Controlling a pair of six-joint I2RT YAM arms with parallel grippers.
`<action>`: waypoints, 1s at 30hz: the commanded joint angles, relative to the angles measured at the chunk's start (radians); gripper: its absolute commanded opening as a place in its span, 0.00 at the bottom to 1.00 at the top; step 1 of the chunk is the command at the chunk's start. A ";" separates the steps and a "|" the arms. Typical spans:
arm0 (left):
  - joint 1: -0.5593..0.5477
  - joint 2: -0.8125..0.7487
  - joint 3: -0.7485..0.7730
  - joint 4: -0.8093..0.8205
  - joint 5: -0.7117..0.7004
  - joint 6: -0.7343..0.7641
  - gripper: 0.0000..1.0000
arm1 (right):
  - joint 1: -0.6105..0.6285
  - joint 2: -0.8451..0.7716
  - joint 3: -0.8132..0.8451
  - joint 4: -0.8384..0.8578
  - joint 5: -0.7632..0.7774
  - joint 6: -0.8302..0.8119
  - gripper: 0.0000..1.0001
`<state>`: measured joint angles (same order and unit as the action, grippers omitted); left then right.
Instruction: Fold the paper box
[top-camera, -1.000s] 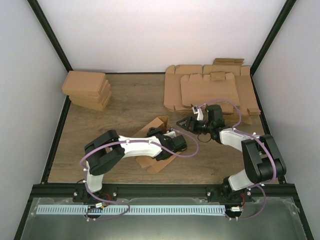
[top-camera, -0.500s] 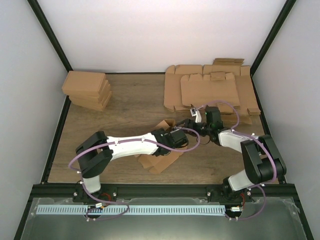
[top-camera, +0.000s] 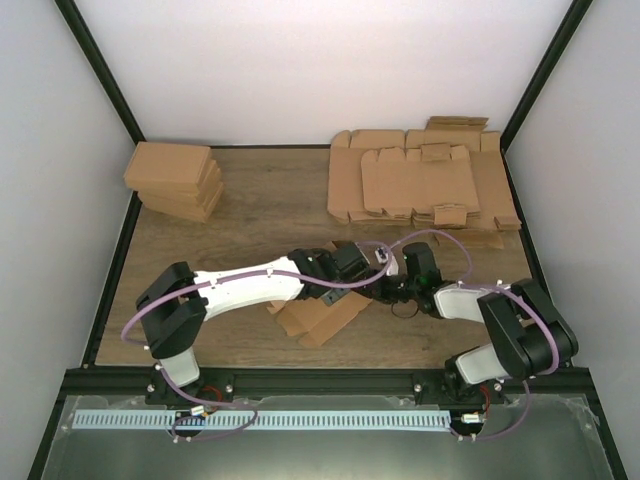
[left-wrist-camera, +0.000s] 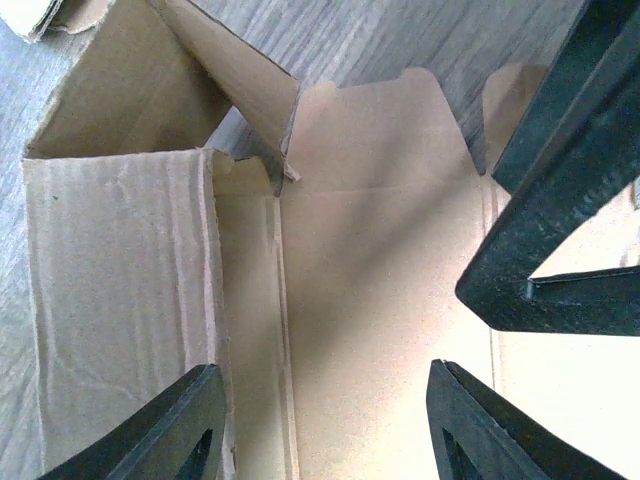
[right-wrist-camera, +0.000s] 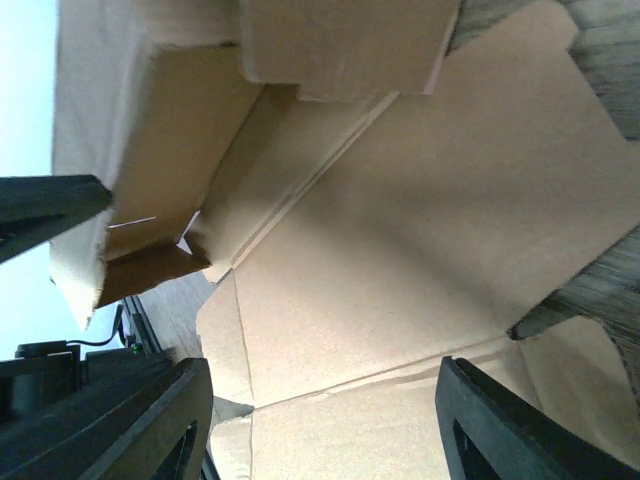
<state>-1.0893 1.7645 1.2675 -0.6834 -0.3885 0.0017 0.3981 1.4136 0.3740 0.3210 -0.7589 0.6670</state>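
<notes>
Both arms have moved closer together above the paper box (top-camera: 318, 318), which lies on the middle of the table (top-camera: 230, 215). The left gripper (left-wrist-camera: 318, 425) and right gripper (right-wrist-camera: 318, 420) stand wide, holding nothing. The cardboard seems light and stiff; better to take it by an edge.

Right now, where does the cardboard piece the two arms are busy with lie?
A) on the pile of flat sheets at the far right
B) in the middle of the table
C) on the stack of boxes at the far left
B: the paper box lies mid-table, apart from the stacked boxes far left and the flat sheets far right.
</notes>
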 joint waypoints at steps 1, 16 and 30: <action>0.040 -0.042 -0.013 0.041 0.141 -0.020 0.58 | 0.016 0.038 -0.006 0.067 0.016 0.005 0.64; 0.174 -0.115 -0.061 0.102 0.387 -0.059 0.59 | 0.022 0.113 0.073 0.065 0.033 -0.009 0.59; 0.331 -0.173 -0.119 0.162 0.619 -0.073 0.43 | -0.011 0.053 0.233 -0.058 0.153 -0.117 0.56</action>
<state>-0.7635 1.5970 1.1732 -0.5491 0.1635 -0.0746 0.4068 1.4982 0.5251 0.2989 -0.6609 0.6155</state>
